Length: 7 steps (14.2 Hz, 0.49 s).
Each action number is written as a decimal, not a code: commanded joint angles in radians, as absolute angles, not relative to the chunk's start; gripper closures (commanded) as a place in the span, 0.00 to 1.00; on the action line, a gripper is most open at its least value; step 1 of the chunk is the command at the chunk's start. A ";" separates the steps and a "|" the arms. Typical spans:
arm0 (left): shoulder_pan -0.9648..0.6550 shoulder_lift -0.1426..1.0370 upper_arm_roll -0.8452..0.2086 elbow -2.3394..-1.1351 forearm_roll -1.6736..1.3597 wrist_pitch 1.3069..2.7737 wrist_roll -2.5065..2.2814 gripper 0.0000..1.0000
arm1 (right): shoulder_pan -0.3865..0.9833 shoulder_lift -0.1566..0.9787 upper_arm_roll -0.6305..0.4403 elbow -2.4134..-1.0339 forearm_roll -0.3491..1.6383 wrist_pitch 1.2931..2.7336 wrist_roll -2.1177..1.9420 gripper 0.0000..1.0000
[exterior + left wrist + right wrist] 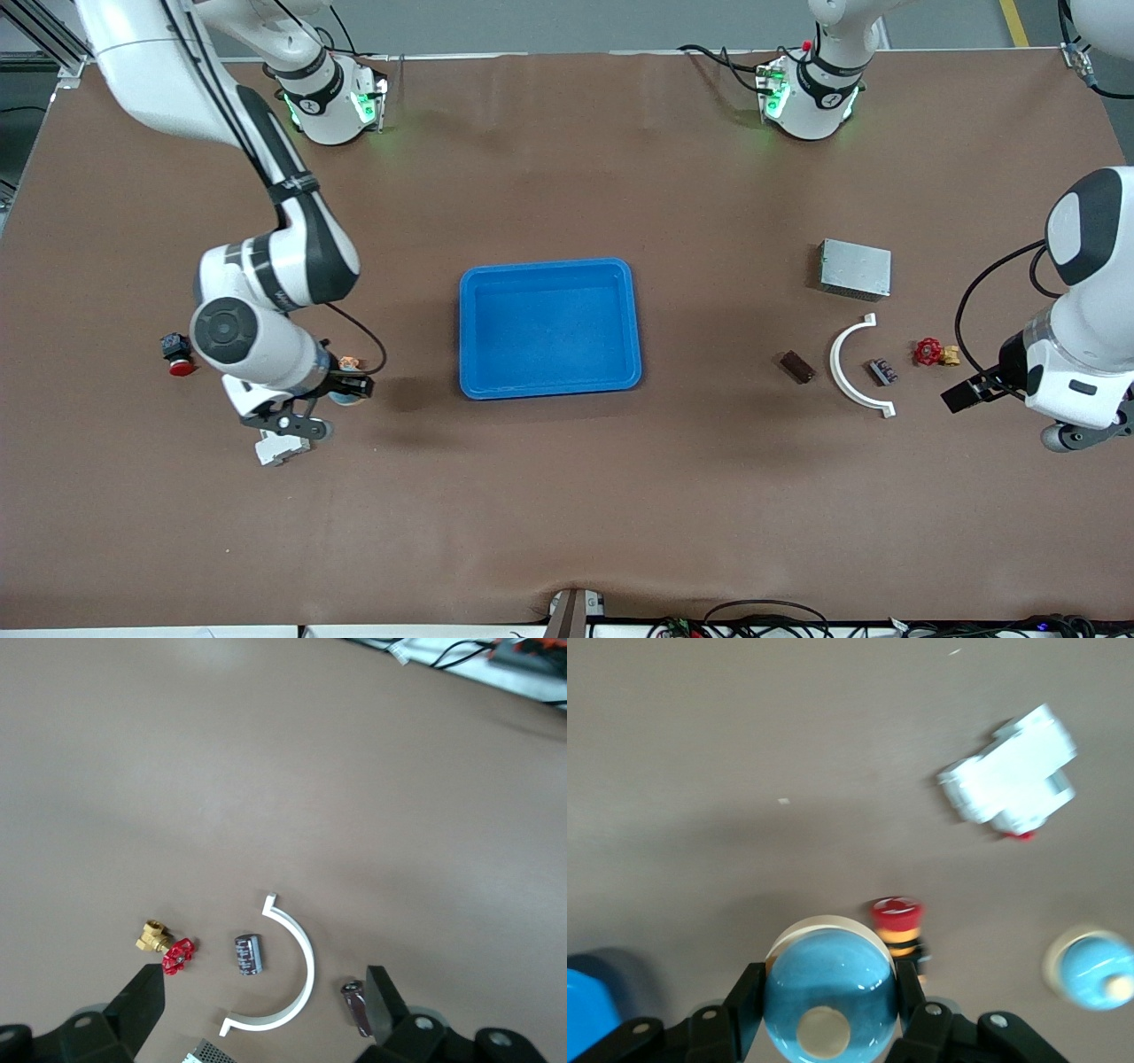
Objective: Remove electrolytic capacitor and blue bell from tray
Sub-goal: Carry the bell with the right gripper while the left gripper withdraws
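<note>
A big brown counter (567, 496) fills most of the view. Its cover looks soft and a bit wrinkled. Grey floor (567, 27) shows past the top edge, with a yellow line (1014, 22) near one corner. Black cables (762, 616) lie along the bottom edge.

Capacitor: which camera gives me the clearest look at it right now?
The left wrist view. The capacitor lies in plain sight inside the curve of the white arc-shaped bracket, its dark sleeve and metal end visible. The front view shows it only as a tiny dark piece. The right wrist view misses it.
</note>
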<state>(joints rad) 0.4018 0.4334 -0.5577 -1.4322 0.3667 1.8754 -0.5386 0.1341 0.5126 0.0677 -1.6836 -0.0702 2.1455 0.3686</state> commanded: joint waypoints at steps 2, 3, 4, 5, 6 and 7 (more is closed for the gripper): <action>0.416 0.342 -0.587 -1.442 0.341 1.792 -0.497 0.00 | -0.001 0.439 0.089 -1.798 -0.077 2.200 0.134 1.00; 0.416 0.322 -0.592 -1.443 0.322 1.777 -0.495 0.00 | -0.043 0.439 0.090 -1.815 -0.075 2.226 0.064 1.00; 0.416 0.307 -0.592 -1.442 0.299 1.773 -0.495 0.00 | -0.085 0.440 0.092 -1.837 -0.074 2.262 -0.015 1.00; 0.419 0.292 -0.594 -1.442 0.272 1.772 -0.495 0.00 | -0.133 0.443 0.094 -1.864 -0.069 2.311 -0.100 1.00; 0.420 0.270 -0.592 -1.443 0.243 1.757 -0.483 0.00 | -0.176 0.446 0.092 -1.880 -0.051 2.342 -0.186 1.00; 0.419 0.255 -0.592 -1.445 0.232 1.729 -0.459 0.00 | -0.208 0.452 0.092 -1.881 -0.022 2.347 -0.257 1.00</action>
